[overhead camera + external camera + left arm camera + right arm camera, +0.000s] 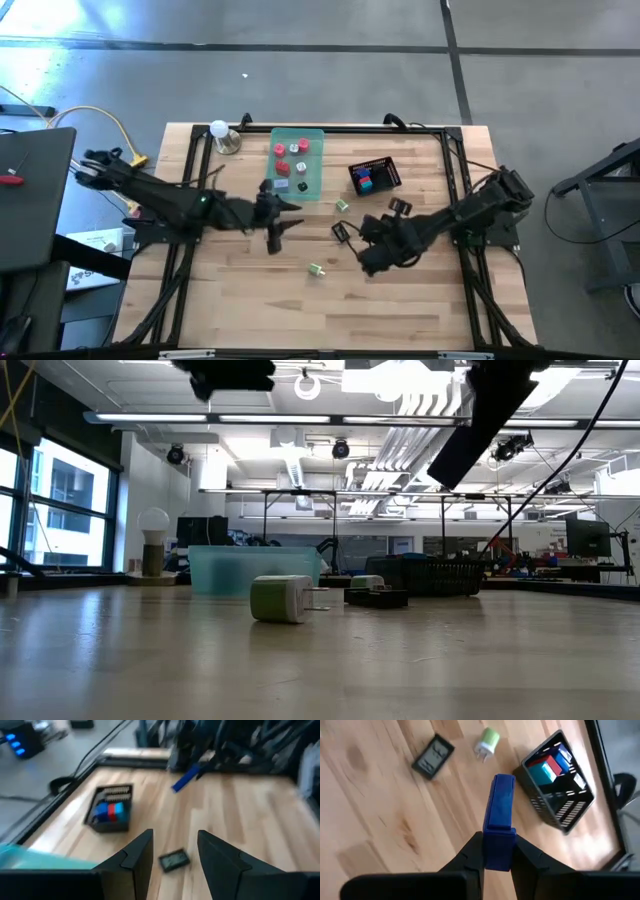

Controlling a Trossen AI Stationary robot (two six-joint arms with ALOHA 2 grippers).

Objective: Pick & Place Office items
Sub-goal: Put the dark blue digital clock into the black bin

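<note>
A: Being clamped between the right gripper's point(497, 852) closed fingers is a blue clip-like piece point(501, 817), above the table point(420, 300) near the black mesh basket point(559, 782).

B: The left gripper point(175, 852) is being held apart, empty, above the table, left of a small black piece point(174, 860).

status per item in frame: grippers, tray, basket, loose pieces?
Left gripper: open, empty, above the table, left of a small black flat piece.
Right gripper: shut on blue clip-like piece.
Translucent green rectangular tray: upright, holds several pieces.
Black mesh basket: upright, holds blue and red pieces.
Green-and-white plug-like piece: on its side, on the table.
</note>
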